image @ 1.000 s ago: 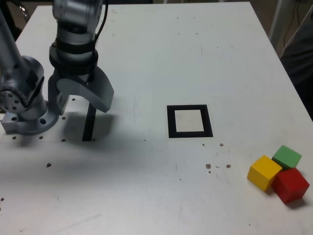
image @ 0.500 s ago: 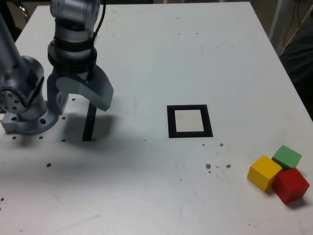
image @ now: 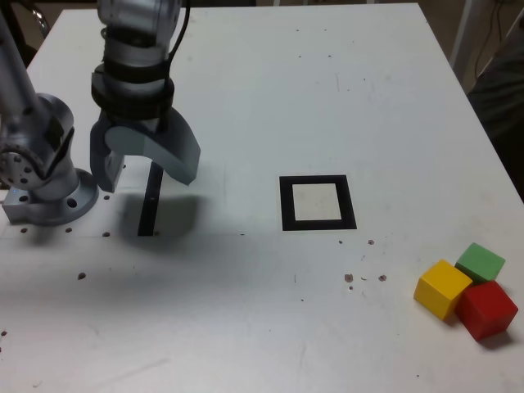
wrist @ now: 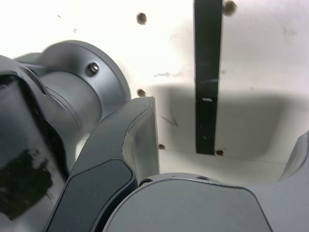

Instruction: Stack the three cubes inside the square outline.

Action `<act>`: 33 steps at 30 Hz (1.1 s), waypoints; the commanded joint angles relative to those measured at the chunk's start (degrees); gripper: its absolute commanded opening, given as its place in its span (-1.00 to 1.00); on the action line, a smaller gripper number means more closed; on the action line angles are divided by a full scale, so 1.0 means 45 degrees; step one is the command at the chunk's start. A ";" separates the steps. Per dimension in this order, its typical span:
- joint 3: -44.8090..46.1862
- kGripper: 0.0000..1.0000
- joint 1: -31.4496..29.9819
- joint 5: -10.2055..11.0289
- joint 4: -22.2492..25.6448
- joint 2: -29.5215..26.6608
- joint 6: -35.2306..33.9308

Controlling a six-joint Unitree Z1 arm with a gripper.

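the white table [image: 270, 98] fills almost all of the exterior view, with some small dark spots on its surface. my arm base [image: 41, 172] stands on the table at the exterior view's left edge, and it also shows as a big grey cylinder [wrist: 72, 92] in the wrist view. my gripper [image: 143, 168] hangs above the table just beside the base, pointing down, with its two jaws spread wide apart and nothing between them. under it my shadow lies on the table.

the square outline [image: 318, 202] lies flat near the middle of the table, well apart from my gripper, toward the exterior view's right. its white centre has no cube on it. a thin black strip [image: 150, 201] lies on the table below my gripper, and in the wrist view the strip [wrist: 207, 72] runs straight between my jaws.

the three cubes sit together near the lower right corner of the exterior view, well apart from the outline. the red cube [image: 486, 308] is nearest to the corner, the yellow cube [image: 442, 287] is just beside it on the exterior view's left, and the green cube [image: 480, 262] is behind them both. they seem to touch each other, and none lies on another.
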 commanded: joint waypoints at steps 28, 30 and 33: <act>-0.7144 0.98 -0.3789 -0.0617 0.2351 0.3448 -0.2282; -0.7900 0.98 -0.4057 -0.0614 0.2799 0.3755 -0.2654; -0.8913 0.98 -0.4371 -0.0630 0.3339 0.4177 -0.3126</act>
